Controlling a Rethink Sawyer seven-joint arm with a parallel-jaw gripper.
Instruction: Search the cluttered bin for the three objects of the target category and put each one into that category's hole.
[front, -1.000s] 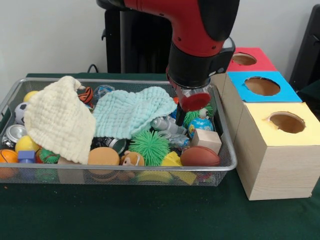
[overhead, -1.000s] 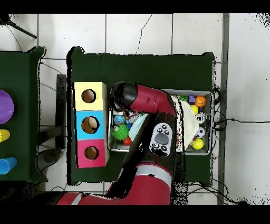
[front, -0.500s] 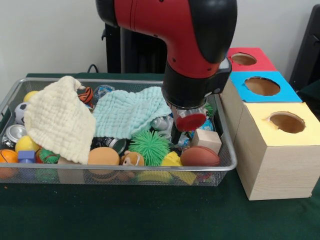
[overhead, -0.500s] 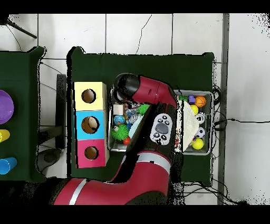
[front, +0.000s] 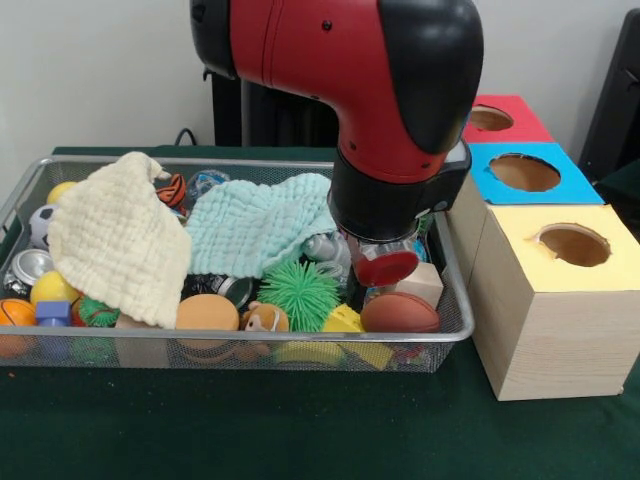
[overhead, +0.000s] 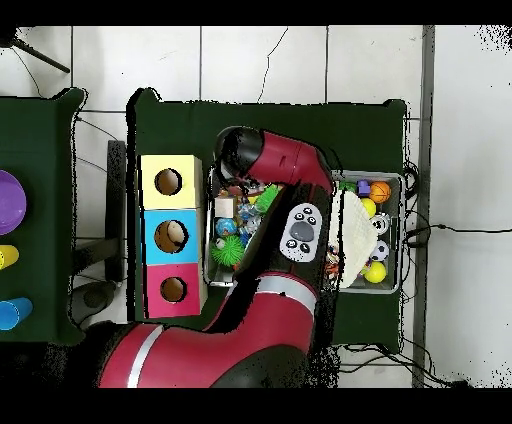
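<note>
A wire mesh bin (front: 455, 335) holds a jumble of toys. Down into its right end comes my gripper (front: 372, 284), hanging low beside a wooden block (front: 424, 283) and just behind a brown football (front: 399, 314). The wrist hides how it is set. A green spiky ball (front: 299, 292) lies to its left. Beside the bin stand three boxes with round holes: yellow (front: 573, 245), blue (front: 524, 172) and red (front: 488, 118). In the overhead view the arm covers the gripper; the wooden block (overhead: 224, 208) and a small globe ball (overhead: 226, 227) show beside it.
A cream cloth (front: 118, 237) and a pale teal cloth (front: 258, 224) cover much of the bin. Small balls and a can (front: 28, 266) crowd the left end. An orange disc (front: 207, 313) and a yellow toy (front: 343, 320) lie along the front wall.
The arm has swung forward and down inside the bin's right end, towards the front wall. It now hides the blue globe ball in the front view.
</note>
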